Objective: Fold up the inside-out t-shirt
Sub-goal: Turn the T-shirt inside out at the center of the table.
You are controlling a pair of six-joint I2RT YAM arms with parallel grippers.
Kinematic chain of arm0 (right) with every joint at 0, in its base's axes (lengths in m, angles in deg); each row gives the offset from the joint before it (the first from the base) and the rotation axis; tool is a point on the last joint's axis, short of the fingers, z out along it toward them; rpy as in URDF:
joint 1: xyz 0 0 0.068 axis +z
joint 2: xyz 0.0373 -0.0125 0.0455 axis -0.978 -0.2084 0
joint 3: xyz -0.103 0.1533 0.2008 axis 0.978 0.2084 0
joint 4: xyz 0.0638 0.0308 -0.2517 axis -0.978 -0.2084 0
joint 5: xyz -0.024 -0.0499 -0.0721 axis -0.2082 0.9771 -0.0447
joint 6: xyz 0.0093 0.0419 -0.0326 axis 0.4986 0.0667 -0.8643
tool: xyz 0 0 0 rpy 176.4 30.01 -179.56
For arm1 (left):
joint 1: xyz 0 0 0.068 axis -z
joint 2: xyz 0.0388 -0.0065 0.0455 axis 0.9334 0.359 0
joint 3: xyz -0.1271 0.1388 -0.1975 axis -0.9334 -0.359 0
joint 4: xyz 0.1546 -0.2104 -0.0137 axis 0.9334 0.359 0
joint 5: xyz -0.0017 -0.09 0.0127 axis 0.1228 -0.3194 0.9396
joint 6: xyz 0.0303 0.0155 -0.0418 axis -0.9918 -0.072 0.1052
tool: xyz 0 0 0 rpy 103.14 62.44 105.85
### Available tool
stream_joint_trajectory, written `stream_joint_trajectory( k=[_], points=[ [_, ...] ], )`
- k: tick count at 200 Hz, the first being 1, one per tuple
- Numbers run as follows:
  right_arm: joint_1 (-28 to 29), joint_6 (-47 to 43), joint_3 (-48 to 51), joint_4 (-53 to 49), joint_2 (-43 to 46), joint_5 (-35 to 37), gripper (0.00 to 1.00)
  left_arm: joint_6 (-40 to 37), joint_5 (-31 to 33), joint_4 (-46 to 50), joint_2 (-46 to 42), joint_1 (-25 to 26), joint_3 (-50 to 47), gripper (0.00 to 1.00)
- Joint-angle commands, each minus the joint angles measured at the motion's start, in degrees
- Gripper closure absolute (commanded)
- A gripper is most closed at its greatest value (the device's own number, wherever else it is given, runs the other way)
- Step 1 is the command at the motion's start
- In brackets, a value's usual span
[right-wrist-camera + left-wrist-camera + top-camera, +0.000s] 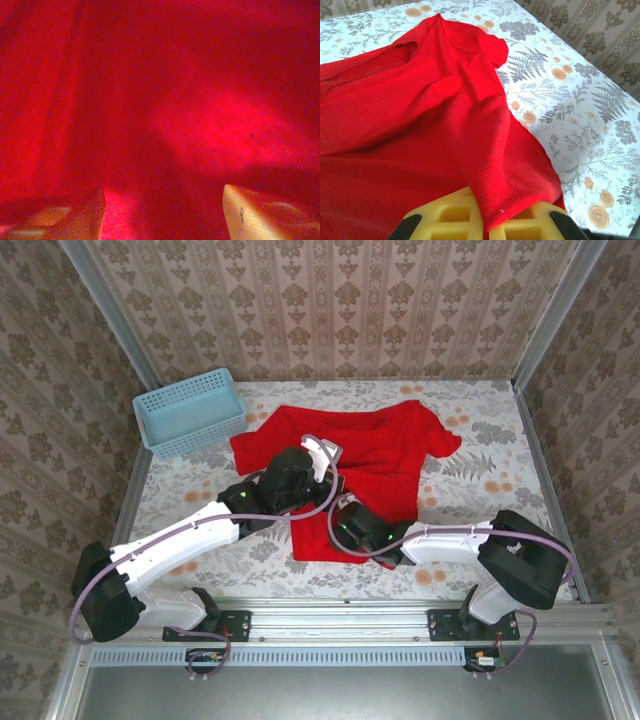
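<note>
The inside-out t-shirt (385, 455) lies rumpled across the middle of the flowered desk (480, 480), with one sleeve reaching toward the upper right of the overhead frame. My left end effector (320, 453) is raised above the shirt's upper middle. In its wrist view, a raised fold of red cloth is pinched between its yellow pads (447, 215). My right end effector (348, 522) sits over the shirt's lower edge, its fingers (260, 212) spread apart just above the cloth. A blue basket (190, 410) stands at the upper left, apart from the shirt.
</note>
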Motion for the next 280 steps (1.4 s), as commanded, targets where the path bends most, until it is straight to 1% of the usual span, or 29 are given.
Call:
stream_joint_trajectory(
  k=[1,33,58,80,99,129,147,167,185,190,204,210,230,265,280],
  points=[
    [-3.22,-2.97,-1.35,-2.23,0.61,1.8,0.34,-2.42,-0.8,1.71,-2.44,-0.12,3.18,0.91],
    [-7.29,-4.17,-1.94,-0.44,-1.42,3.16,0.32,-3.17,-1.34,2.7,-3.85,-0.49,4.66,0.91],
    [-8.18,-4.91,-4.73,0.37,-4.0,9.68,0.29,-3.14,-2.58,3.44,-3.61,-0.47,6.96,0.91],
    [-9.23,-4.07,-8.23,0.62,-6.81,13.5,0.27,-2.61,-3.87,3.49,-3.3,-0.5,9.22,0.91],
    [-11.0,-2.29,-12.34,-0.43,-10.25,13.78,0.26,-1.98,-4.37,3.91,-3.0,-0.45,11.58,0.91],
    [-12.9,-0.88,-19.47,-2.64,-17.08,12.26,0.21,-1.16,-4.09,5.81,-1.15,-0.29,17.0,0.92],
    [-13.52,-0.19,-24.91,-6.43,-21.5,12.52,0.18,-2.2,-2.66,8.55,0.55,0.72,21.53,0.93],
    [-14.98,2.4,-30.09,-10.67,-25.24,12.5,0.16,-3.9,-0.71,9.82,1.67,2.48,24.9,0.93],
    [-16.86,5.29,-34.28,-14.68,-28.34,12.49,0.13,-4.59,-0.19,10.47,2.4,3.65,27.21,0.93],
    [-17.39,6.05,-35.49,-15.84,-29.24,12.48,0.09,-4.67,-0.07,10.59,2.53,3.93,27.66,0.93],
    [-18.54,7.57,-39.08,-19.29,-31.64,12.27,0.07,-4.73,0.16,10.76,2.81,4.64,28.84,0.93],
    [-18.94,7.91,-40.94,-20.89,-32.77,12.32,0.04,-4.84,0.29,10.77,2.88,4.91,29.39,0.93],
    [-19.46,9.2,-47.21,-26.74,-36.63,12.99,0.0,-5.07,0.83,10.95,3.15,6.29,31.67,0.93],
    [-20.46,11.92,-59.02,-38.37,-43.48,13.91,0.0,-6.67,2.51,12.42,4.15,9.3,37.14,0.93],
    [-21.03,13.0,-62.98,-41.79,-45.98,13.84,0.0,-7.14,3.22,12.95,4.69,10.02,38.85,0.94]
  ],
)
